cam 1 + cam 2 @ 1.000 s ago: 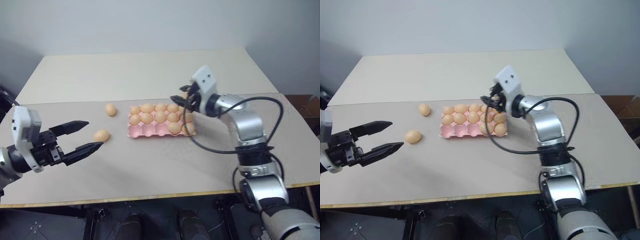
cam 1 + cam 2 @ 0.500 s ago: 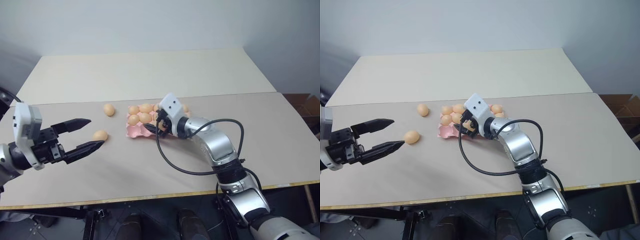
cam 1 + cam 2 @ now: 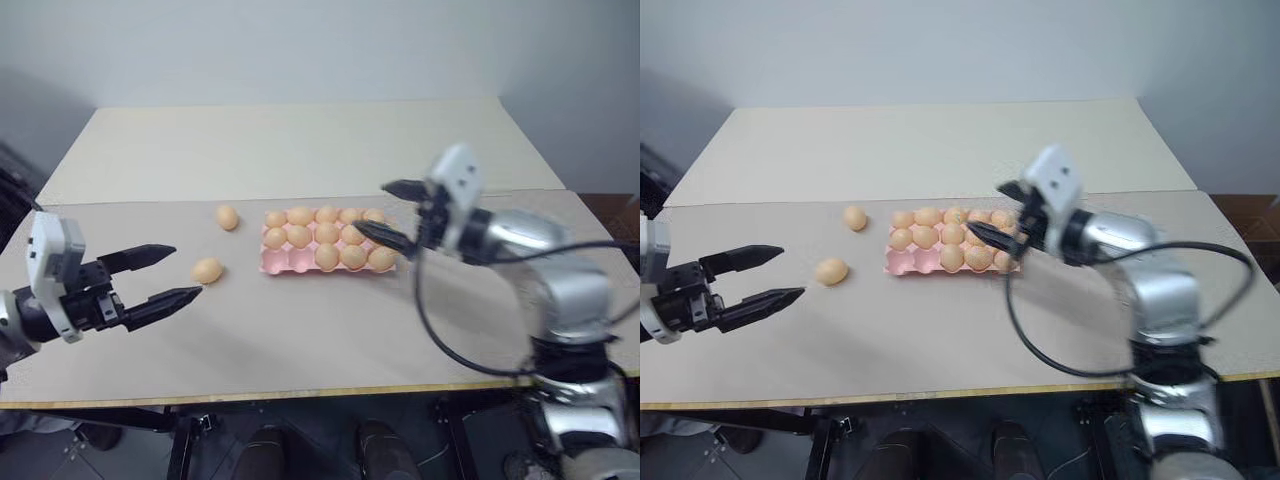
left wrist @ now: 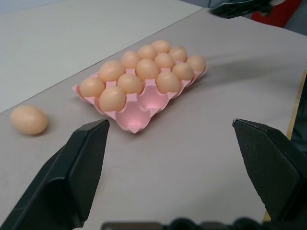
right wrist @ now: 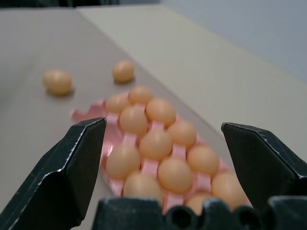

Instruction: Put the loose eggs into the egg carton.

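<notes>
The pink egg carton [image 3: 283,263] lies mid-table with several tan eggs in its cups. Its two cups [image 4: 129,115] at the front left corner are bare. Two loose eggs lie on the table left of it, one [image 3: 228,217] farther back and one [image 3: 207,270] nearer. My left gripper [image 3: 188,271] is open and holds nothing, its fingertips just left of the nearer egg. My right gripper [image 3: 370,207] is open and holds nothing. It hangs above the carton's right end, pointing left along it.
The pale table [image 3: 300,150] has a seam across it behind the carton, and its front edge [image 3: 300,392] runs close below both arms. A cable [image 3: 440,340] loops under my right arm. A brown box [image 3: 610,215] sits off the table's right side.
My right gripper swung left over the carton half a second ago, then pulled back to the right and now stands open. The left gripper has stayed by the nearer egg.
</notes>
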You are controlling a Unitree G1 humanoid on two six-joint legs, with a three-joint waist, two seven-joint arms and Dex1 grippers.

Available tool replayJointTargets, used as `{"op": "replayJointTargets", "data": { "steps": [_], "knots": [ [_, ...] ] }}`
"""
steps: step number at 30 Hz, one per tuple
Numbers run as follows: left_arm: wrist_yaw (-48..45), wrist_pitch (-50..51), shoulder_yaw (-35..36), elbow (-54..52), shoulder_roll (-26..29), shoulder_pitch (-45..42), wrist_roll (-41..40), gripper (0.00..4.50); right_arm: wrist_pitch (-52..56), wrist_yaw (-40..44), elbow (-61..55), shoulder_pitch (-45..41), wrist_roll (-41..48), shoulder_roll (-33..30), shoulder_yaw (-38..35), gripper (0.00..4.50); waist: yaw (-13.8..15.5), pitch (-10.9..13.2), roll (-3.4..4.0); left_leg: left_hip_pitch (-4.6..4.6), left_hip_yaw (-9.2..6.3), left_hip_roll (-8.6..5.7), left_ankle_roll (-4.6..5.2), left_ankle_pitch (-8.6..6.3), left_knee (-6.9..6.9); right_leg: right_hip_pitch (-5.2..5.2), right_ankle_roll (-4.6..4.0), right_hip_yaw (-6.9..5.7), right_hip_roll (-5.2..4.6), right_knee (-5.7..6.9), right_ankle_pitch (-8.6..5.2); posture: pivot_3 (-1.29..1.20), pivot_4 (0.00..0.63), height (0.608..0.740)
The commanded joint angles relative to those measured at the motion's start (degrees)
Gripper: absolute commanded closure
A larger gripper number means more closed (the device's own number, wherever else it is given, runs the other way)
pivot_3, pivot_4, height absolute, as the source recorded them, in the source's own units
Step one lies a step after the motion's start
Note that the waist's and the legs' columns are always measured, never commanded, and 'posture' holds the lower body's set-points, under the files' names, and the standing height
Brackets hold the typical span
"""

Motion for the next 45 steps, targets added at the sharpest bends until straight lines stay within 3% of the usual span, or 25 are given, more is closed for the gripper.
{"op": "replayJointTargets", "data": {
  "steps": [1, 5, 16, 24, 29, 35, 43, 45],
  "knots": [
    [-2.7, -2.0, 2.9, 0.9, 1.4, 1.4, 1.9, 0.00, -2.5, 7.7, -3.7, 5.7, 5.6, -6.9, -7.7, 0.02, -0.1, 0.0, -0.01, 0.04, 0.01, 0.00, 0.00, 0.00, 0.00, 0.05, 0.00, 0.00, 0.00, 0.00, 0.00, 0.00, 0.150, 0.740],
    [-3.4, -2.5, 3.2, 1.0, 1.0, 2.9, 2.8, 0.00, -4.6, 10.9, -3.2, 11.5, 7.0, -12.0, -10.6, 0.02, -0.3, 0.0, -0.01, 0.15, 0.12, 0.04, 0.03, -0.02, 0.00, 0.13, 0.01, 0.06, 0.03, -0.02, -0.01, 0.00, 0.150, 0.740],
    [1.5, -1.9, 0.2, 0.3, -0.9, 0.5, 3.7, 0.00, -5.6, 8.7, -2.7, 11.1, 8.4, -12.2, -9.4, 0.02, 0.1, 0.0, -0.02, 0.12, 0.14, 0.05, 0.03, -0.02, 0.00, 0.16, 0.01, 0.07, 0.01, -0.05, 0.00, 0.00, 0.150, 0.740],
    [16.6, -4.1, -16.4, 7.1, -3.1, -11.7, 20.1, 0.00, -6.8, 8.6, -2.1, 9.5, 9.3, -12.1, -7.2, 0.02, 0.3, 0.0, -0.04, 0.18, 0.11, 0.01, 0.03, -0.02, 0.02, 0.23, 0.01, 0.06, 0.01, -0.02, 0.00, 0.00, 0.150, 0.740],
    [17.2, -7.4, -29.1, 16.2, -6.5, -18.8, 28.4, 0.00, -6.5, 8.1, -2.6, 9.1, 9.9, -12.5, -7.2, 0.02, 0.3, 0.0, -0.05, 0.02, 0.10, 0.00, 0.03, -0.02, 0.03, 0.09, 0.02, 0.05, 0.00, -0.02, 0.01, 0.00, 0.150, 0.740],
    [15.8, -10.8, -36.9, 27.8, -10.4, -25.5, 34.7, 0.00, -5.3, 6.8, -4.2, 9.4, 10.9, -12.6, -8.3, 0.02, 0.2, 0.0, -0.06, 0.02, 0.08, -0.01, 0.03, -0.01, 0.08, 0.09, 0.02, 0.03, 0.02, 0.05, 0.01, 0.00, 0.150, 0.740],
    [13.8, -14.3, -37.6, 34.0, -11.5, -28.9, 37.4, 2.53, -3.9, 3.3, -6.2, 11.3, 13.0, -13.0, -10.2, 0.00, 0.2, 0.0, -0.06, 0.00, 0.05, -0.03, 0.03, -0.01, 0.10, 0.09, 0.02, 0.02, 0.00, 0.05, 0.01, 0.00, 0.150, 0.740],
    [13.2, -15.3, -37.0, 34.4, -11.5, -28.8, 37.3, 2.75, -3.9, 2.7, -6.6, 12.1, 13.3, -13.2, -10.4, 0.00, 0.2, 0.0, -0.06, 0.01, 0.04, -0.03, 0.03, -0.01, 0.10, 0.09, 0.03, 0.02, 0.00, 0.06, 0.01, 0.00, 0.150, 0.740]
  ]
}}
